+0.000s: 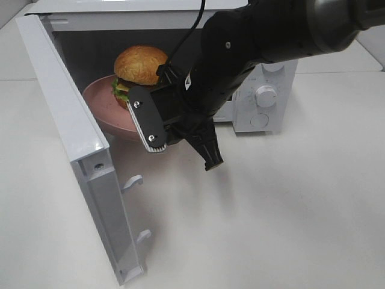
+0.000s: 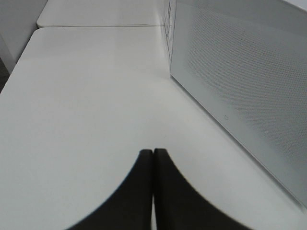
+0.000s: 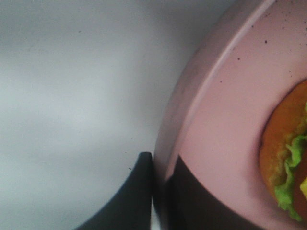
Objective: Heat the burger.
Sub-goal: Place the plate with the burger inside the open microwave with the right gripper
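The burger has a golden bun, green lettuce and yellow cheese, and sits on a round pink plate. The plate is partly inside the open microwave's cavity. My right gripper is shut on the plate's near rim. In the right wrist view its dark fingers pinch the plate's rim, with the burger's edge beyond. My left gripper is shut and empty above the white table, beside the microwave door's mesh face. It does not show in the exterior high view.
The white microwave door stands wide open to the left, with two latch hooks on its edge. The control panel with a round dial is at the right, behind my right arm. The white table spreads in front.
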Available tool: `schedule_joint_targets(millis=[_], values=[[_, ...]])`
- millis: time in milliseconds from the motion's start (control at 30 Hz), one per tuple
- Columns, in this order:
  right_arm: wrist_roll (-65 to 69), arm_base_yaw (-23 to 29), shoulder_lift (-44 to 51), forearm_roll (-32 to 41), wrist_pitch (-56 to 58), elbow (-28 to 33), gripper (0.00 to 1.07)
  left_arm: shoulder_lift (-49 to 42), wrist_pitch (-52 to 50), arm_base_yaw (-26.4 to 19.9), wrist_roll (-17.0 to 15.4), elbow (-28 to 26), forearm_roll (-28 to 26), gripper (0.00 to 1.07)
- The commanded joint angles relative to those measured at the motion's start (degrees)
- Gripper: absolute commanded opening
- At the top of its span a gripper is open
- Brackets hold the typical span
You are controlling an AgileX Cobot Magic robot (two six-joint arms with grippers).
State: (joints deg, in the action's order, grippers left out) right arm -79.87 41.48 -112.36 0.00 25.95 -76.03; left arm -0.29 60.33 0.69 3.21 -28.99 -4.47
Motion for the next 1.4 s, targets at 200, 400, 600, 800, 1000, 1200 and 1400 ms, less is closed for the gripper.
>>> schedule_joint_targets(millis=[200,400,600,800,1000,1200,1400], values=[[8.9,-0.3,-6.0,-0.9,1.0,-11.7,0.00,-1.0,-0.7,-0.1,-0.1,0.0,0.0,0.00],[14.4,-1.0,-9.9,-2.1,3.8,-17.8,0.00,-1.0,-0.7,-0.1,-0.1,0.0,0.0,0.00],[18.2,-3.0,-13.6,-2.3,5.8,-22.3,0.00,-1.0,-0.7,-0.1,-0.1,0.0,0.0,0.00],[19.9,-3.0,-15.7,-3.3,6.6,-22.5,0.00,-1.0,-0.7,-0.1,-0.1,0.0,0.1,0.00],[24.1,-2.9,-16.0,-3.4,7.8,-22.5,0.00,-1.0,-0.7,-0.1,-0.1,0.0,0.0,0.00],[28.0,-2.9,-16.0,-3.4,7.7,-22.5,0.07,-1.0,-0.7,-0.1,-0.1,0.0,0.0,0.00],[32.4,-2.9,-15.0,-3.4,7.6,-22.7,0.31,-1.0,-0.7,-0.1,-0.1,0.0,0.0,0.00]])
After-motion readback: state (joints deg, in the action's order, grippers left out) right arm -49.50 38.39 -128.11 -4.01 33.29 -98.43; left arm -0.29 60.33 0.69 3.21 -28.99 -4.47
